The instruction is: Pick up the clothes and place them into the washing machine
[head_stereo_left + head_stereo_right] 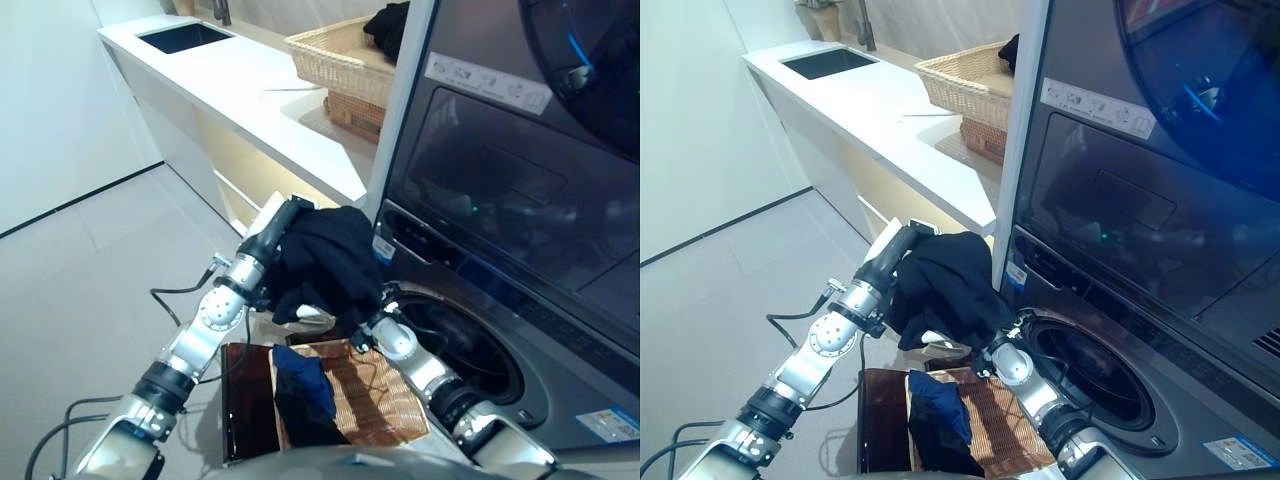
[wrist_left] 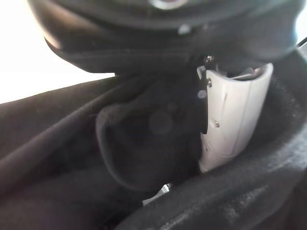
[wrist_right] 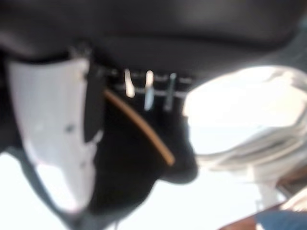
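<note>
A black garment (image 1: 332, 262) is bunched up in the air in front of the washing machine (image 1: 500, 230), just left of its round drum opening (image 1: 470, 352). My left hand (image 1: 283, 226) is shut on the garment's upper left side; its white-covered thumb (image 2: 235, 115) is pressed into the cloth. From below, my right hand (image 1: 362, 335) reaches under the garment, thumb (image 3: 53, 129) against the hanging cloth. On the floor below lies a flat wicker basket (image 1: 385, 400) with a blue cloth (image 1: 302, 382) in it.
A dark wooden board (image 1: 248, 400) lies under the floor basket. At the back left runs a white counter (image 1: 250, 90) with a sink (image 1: 185, 37). A wicker basket (image 1: 335, 55) holding dark clothes (image 1: 388, 28) stands on it beside the machine.
</note>
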{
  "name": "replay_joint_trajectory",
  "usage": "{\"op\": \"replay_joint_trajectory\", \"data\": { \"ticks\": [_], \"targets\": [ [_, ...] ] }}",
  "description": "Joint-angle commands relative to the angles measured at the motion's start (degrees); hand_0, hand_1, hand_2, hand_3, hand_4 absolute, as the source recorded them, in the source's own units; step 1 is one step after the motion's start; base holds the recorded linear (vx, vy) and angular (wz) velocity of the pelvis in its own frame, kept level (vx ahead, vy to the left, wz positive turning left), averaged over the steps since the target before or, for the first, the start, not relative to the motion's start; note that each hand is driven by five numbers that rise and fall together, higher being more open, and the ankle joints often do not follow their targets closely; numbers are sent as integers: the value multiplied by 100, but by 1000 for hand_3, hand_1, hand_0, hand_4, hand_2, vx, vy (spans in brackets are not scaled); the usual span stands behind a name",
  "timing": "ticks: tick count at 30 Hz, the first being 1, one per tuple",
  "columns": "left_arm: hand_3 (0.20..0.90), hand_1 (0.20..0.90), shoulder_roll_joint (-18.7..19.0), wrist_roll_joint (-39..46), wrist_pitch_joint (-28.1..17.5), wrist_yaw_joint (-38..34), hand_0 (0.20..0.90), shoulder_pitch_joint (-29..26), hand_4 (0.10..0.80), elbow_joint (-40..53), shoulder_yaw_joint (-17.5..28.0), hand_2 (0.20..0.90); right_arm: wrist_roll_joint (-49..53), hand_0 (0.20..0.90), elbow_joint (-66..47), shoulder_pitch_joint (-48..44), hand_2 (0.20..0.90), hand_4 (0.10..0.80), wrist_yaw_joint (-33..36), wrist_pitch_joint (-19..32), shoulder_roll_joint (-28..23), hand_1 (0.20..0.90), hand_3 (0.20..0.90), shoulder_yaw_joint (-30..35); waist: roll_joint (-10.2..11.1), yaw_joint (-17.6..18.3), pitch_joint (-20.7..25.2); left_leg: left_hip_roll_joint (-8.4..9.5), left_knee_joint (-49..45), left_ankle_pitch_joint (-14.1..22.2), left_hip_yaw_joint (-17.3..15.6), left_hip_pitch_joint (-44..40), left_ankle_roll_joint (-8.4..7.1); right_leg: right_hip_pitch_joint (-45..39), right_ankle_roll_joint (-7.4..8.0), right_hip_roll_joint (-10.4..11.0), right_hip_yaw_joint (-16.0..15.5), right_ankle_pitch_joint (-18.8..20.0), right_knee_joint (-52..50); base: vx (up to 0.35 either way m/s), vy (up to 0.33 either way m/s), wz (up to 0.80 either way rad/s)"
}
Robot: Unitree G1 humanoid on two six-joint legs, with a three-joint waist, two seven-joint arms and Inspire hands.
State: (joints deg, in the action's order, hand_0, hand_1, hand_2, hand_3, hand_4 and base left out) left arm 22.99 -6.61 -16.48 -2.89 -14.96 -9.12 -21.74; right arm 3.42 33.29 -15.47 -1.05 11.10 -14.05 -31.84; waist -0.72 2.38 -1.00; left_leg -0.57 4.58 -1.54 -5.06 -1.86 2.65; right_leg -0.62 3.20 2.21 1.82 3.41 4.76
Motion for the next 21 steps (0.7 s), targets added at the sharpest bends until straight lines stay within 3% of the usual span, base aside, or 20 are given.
{"op": "replay_joint_trajectory", "data": {
  "ticks": [1, 9, 21],
  "targets": [
    [200, 200, -189, 372, -521, -427, 200, -988, 300, -51, 17, 200, 296, 200, -322, -734, 200, 300, 92, 480, 309, 200, 200, 111, 155, -70, 458, 68, 4, 422, -193, -213, -286, 63, 31, -83, -225, -137, -136, 0, 0, 0],
    [200, 200, -116, 341, -543, -474, 200, -928, 300, -37, 108, 200, 490, 200, -271, -583, 200, 300, 130, 549, 306, 200, 200, 257, 152, -66, 471, 70, 8, 427, -205, -228, -286, 50, 34, -77, -217, -134, -128, 0, 0, 0],
    [200, 200, 117, 144, -516, -660, 200, -731, 300, -152, 603, 200, 999, 200, -298, 338, 200, 300, 222, 663, 82, 200, 200, 1122, 136, 30, 461, 70, 19, 426, -246, -248, -302, 68, 36, -91, -215, -135, -133, -4, 2, -2]
  ]
}}
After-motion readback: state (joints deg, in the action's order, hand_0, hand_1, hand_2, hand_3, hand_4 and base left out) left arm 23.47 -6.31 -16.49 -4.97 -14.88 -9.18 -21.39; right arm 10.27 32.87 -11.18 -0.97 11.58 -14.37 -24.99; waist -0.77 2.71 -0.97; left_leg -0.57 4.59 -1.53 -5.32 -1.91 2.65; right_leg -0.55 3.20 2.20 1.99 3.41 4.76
